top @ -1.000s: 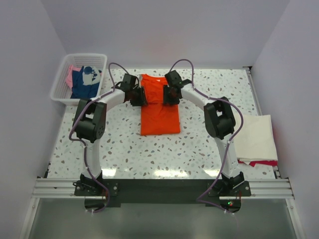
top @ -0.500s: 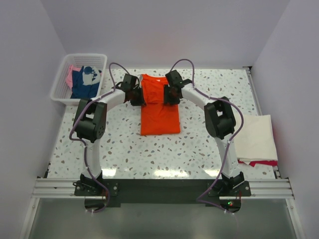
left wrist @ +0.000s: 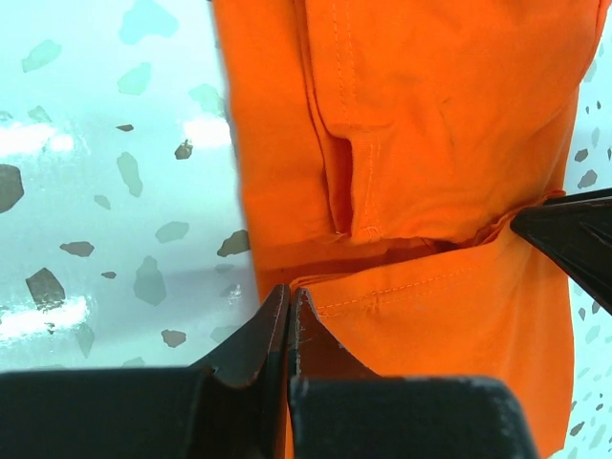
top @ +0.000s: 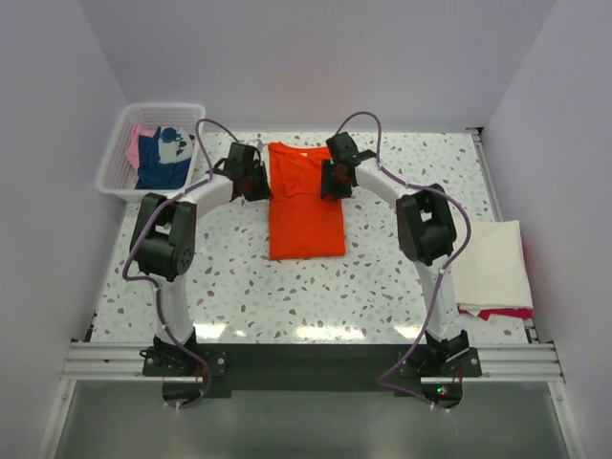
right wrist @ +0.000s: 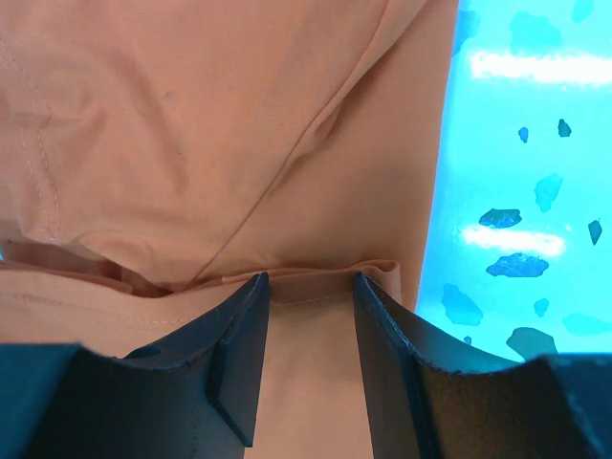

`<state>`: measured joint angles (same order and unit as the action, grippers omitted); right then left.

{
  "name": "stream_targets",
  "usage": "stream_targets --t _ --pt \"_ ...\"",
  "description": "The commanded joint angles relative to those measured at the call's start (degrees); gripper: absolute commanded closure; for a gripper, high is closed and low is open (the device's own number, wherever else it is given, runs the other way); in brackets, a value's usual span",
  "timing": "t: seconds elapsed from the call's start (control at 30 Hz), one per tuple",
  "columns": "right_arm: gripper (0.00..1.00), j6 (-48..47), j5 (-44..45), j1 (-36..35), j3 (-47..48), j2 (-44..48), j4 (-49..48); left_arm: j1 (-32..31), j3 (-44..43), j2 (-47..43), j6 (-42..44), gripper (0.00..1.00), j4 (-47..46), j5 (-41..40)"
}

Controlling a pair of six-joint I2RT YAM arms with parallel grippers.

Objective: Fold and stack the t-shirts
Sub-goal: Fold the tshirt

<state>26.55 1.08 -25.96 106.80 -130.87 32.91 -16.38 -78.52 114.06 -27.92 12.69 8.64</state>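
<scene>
The bright orange t-shirt (top: pixel 304 206) lies on the table folded into a long strip, collar end far. My left gripper (top: pixel 259 183) is at its left edge about halfway along. In the left wrist view, the left gripper (left wrist: pixel 290 292) is shut, and a thin edge of the orange t-shirt (left wrist: pixel 430 143) is pinched at the fold's corner. My right gripper (top: pixel 329 182) is at the right edge. Seen from the right wrist, the right gripper (right wrist: pixel 311 280) is open and straddles a folded hem of the shirt (right wrist: pixel 210 115).
A white mesh basket (top: pixel 117 164) at the far left holds a navy t-shirt (top: pixel 158 164) and a pink t-shirt (top: pixel 135 146). At the right table edge a folded cream t-shirt (top: pixel 492 263) lies on a red t-shirt (top: pixel 505 313). The arm bases stand along the near edge.
The left jaws have closed from open onto the shirt's left edge. Both wrists have shifted slightly apart. The right jaws keep the same gap.
</scene>
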Motion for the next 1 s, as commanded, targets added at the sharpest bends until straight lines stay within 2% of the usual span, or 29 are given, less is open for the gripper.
stream_targets --t 0.0,0.3,0.4,0.43,0.5,0.6,0.67,0.77,0.8,0.87,0.9,0.97 --pt "0.56 0.3 -0.8 0.5 0.0 1.8 -1.2 0.7 0.0 -0.3 -1.1 1.0 -2.7 -1.4" --pt "0.56 0.2 -1.0 1.9 0.8 2.5 -0.6 1.1 -2.4 2.1 -1.3 1.0 -3.1 0.7" --pt "0.56 0.2 -2.8 2.5 1.6 3.7 -0.3 1.3 -4.6 1.4 -0.9 0.86 -2.0 0.6" --pt "0.55 0.2 -2.9 2.7 2.6 3.7 0.4 1.4 -5.1 1.0 -0.8 0.75 -1.4 0.2" --pt "0.55 -0.1 -3.4 3.3 5.1 4.0 1.7 1.6 -6.5 -0.4 -0.6 0.63 -0.6 -0.8" --pt "0.55 -0.6 -4.0 3.4 5.8 5.2 3.1 1.6 -7.6 -3.2 -0.5 0.53 1.0 -3.2" --pt "0.55 -0.4 -5.1 3.4 4.4 7.4 2.0 1.4 -7.6 -4.7 -0.8 0.53 1.5 -3.9" --pt "0.55 0.9 -6.7 3.3 -0.8 11.2 -1.0 0.3 -6.7 -7.5 -2.1 0.64 3.0 -2.6" --pt "0.55 1.9 -9.0 3.3 -4.3 12.4 -3.1 -1.4 -6.0 -9.0 -2.3 0.74 3.1 -2.1" --pt "0.55 3.0 -12.3 2.8 -8.3 15.3 -6.3 -4.4 -2.4 -10.9 -4.1 0.82 2.4 -2.2" --pt "0.56 3.7 -13.5 1.9 -11.3 16.0 -7.3 -5.2 -0.7 -12.5 -5.2 0.91 1.8 -1.7" --pt "0.56 4.2 -15.1 0.6 -13.9 17.5 -10.0 -7.5 4.5 -13.9 -8.5 0.99 -1.3 0.3"
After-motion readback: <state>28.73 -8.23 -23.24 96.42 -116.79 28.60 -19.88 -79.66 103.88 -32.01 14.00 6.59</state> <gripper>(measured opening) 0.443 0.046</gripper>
